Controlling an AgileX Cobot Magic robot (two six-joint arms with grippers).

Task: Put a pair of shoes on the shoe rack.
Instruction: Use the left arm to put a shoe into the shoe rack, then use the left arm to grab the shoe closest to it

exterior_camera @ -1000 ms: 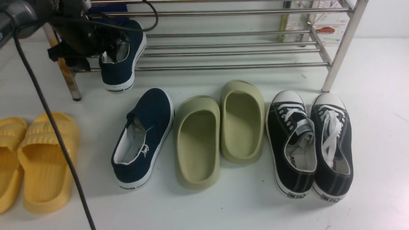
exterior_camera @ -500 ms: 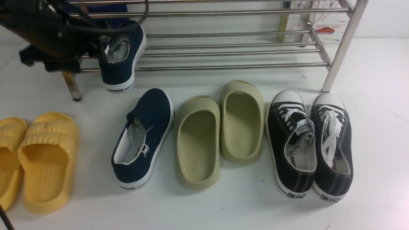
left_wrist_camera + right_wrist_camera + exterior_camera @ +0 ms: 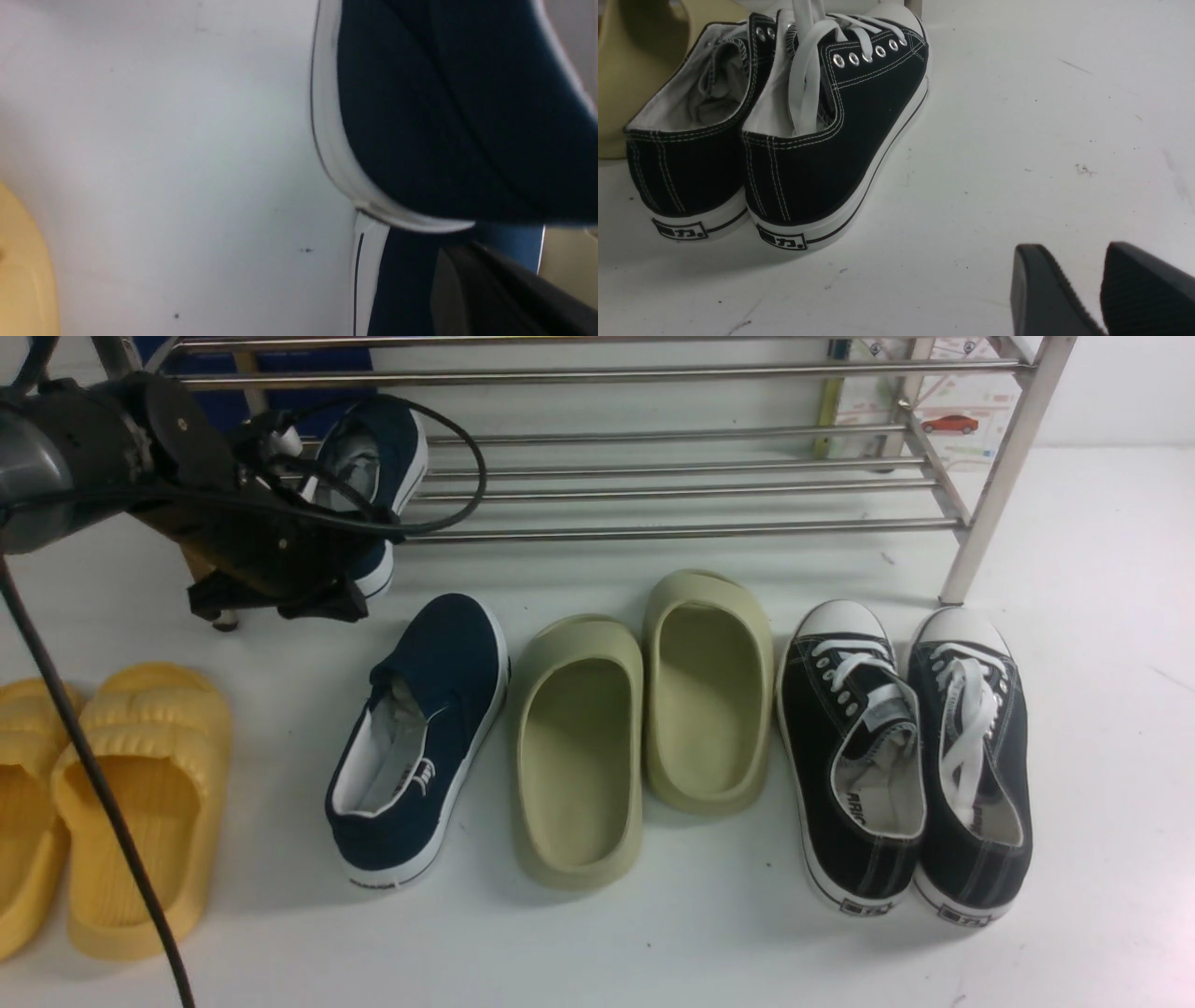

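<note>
judging that one navy shoe (image 3: 397, 439) already sits on the low bars of the shoe rack (image 3: 672, 530) at the upper left of the front view, heel toward us, we take the step in hand to be fetching its mate (image 3: 434, 691), which lies on the floor (image 3: 653, 943) left of centre, just beside an olive slipper (image 3: 579, 756). the left gripper (image 3: 275, 602) hangs just below the racked shoe with fingers apart and empty, so we should drop over the mate's heel collar, pinch one wall firmly and lift clear of the slipper. the right gripper (image 3: 1104, 284), narrowly parted and empty, sits low in its wrist view.
</note>
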